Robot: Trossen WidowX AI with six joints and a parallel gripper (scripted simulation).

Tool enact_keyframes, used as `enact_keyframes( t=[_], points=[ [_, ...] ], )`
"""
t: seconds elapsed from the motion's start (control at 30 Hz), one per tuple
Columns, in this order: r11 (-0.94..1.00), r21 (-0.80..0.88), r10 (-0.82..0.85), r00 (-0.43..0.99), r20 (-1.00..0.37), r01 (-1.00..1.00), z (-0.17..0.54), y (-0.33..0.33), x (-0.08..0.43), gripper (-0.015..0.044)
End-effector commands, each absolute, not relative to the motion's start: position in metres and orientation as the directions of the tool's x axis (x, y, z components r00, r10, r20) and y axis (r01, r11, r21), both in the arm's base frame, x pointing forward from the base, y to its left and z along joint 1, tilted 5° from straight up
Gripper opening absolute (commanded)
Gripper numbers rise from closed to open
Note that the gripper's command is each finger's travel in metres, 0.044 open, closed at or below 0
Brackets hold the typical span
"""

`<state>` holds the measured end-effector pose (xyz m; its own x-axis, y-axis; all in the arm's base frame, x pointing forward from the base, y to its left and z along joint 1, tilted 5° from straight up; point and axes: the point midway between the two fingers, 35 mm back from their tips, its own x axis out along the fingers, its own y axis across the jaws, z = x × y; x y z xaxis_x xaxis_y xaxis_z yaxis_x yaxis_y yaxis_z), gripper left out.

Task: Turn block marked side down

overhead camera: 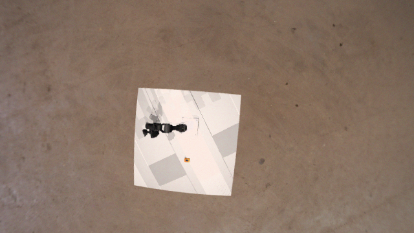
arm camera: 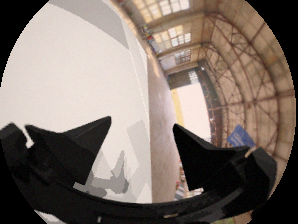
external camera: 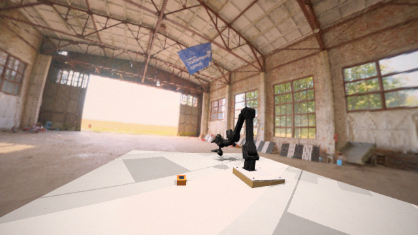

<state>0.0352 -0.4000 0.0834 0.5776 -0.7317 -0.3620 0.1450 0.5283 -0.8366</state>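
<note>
Orange, boxy and dark-marked on top, the block (overhead camera: 187, 160) (external camera: 181, 180) lies nearest the flat, white-and-grey desk's (overhead camera: 223, 113) (external camera: 130, 209) (arm camera: 60, 75) lower edge in the top view, and the black, angular claw (overhead camera: 145, 129) (external camera: 213, 145) (arm camera: 143, 123), spread by the left edge, should grip opposite sides squarely.

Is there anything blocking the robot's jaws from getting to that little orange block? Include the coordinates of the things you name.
Nothing visible stands between them: the open gripper (external camera: 213, 147) (arm camera: 143, 123) is raised above the table (overhead camera: 207, 175) (external camera: 147, 209) (arm camera: 60, 75), away from the orange block (overhead camera: 187, 160) (external camera: 181, 180), with only bare tabletop between.
</note>
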Motion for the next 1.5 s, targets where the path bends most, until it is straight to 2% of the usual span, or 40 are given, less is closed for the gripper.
enact_keyframes(
  t=[0.0,0.1,0.3,0.5,0.67,0.8,0.93,1.13,1.37,1.47],
  points=[
    [0.53,-0.836,-0.73,0.578,-0.364,0.144,0.083,-0.4,0.036,0.0426],
    [0.557,-0.821,-0.708,0.59,-0.389,0.127,0.081,-0.402,0.056,0.044],
    [0.718,-0.684,-0.589,0.64,-0.494,0.132,0.071,-0.404,0.124,0.044],
    [0.901,-0.411,-0.387,0.677,-0.626,0.136,0.063,-0.379,0.222,0.044],
    [0.976,-0.194,-0.213,0.635,-0.743,0.101,0.055,-0.336,0.296,0.044],
    [0.995,-0.085,-0.095,0.566,-0.819,0.044,0.05,-0.283,0.348,0.044],
    [0.999,-0.016,-0.033,0.502,-0.864,0.038,0.048,-0.248,0.373,0.044],
    [0.989,0.101,0.067,0.281,-0.957,0.107,0.052,-0.155,0.41,0.044],
    [0.981,0.033,0.036,-0.01,-0.999,0.192,0.07,-0.038,0.413,0.044],
    [0.98,0.012,0.021,-0.041,-0.999,0.198,0.073,-0.024,0.409,0.044]
  ],
)
